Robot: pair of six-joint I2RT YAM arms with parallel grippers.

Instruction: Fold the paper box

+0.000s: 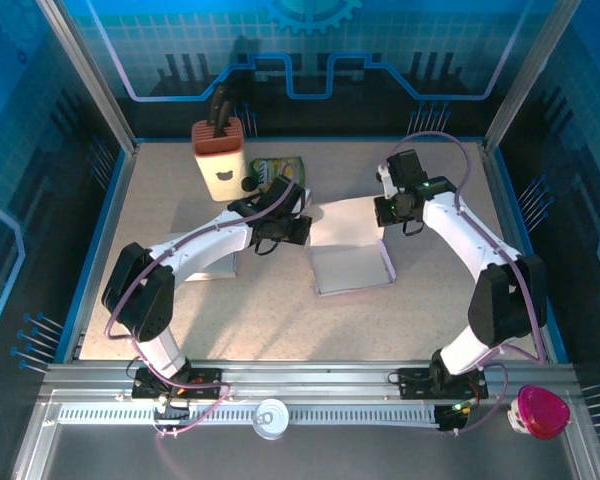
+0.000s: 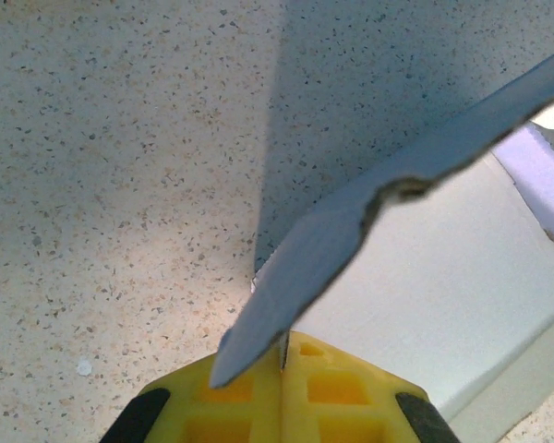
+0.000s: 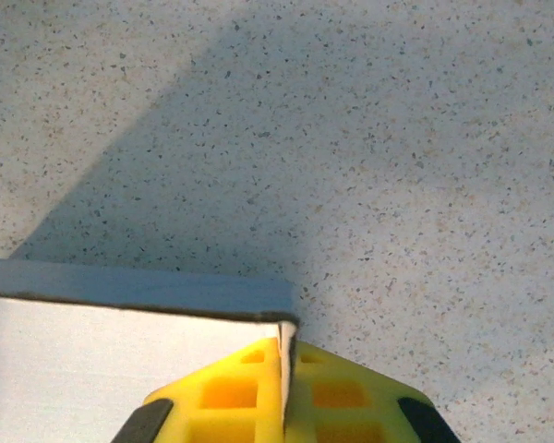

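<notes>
The white paper box (image 1: pixel 350 245) lies partly folded at the middle of the table, with its rear panel raised. My left gripper (image 1: pixel 302 228) is at the box's left edge. In the left wrist view its yellow fingers (image 2: pixel 332 388) are shut on the thin edge of a lifted flap (image 2: pixel 323 245), with the box's white panel (image 2: pixel 443 277) to the right. My right gripper (image 1: pixel 382 212) is at the box's right rear corner. In the right wrist view its fingers (image 3: pixel 351 392) are pressed together on the upright paper wall (image 3: pixel 102 351) at its corner.
A cream and orange holder (image 1: pixel 220 155) with a dark handle stands at the back left, with a green packet (image 1: pixel 277 168) beside it. A white sheet (image 1: pixel 215 268) lies under the left arm. A pink object (image 1: pixel 542 410) and a round tin (image 1: pixel 272 417) sit by the near rail.
</notes>
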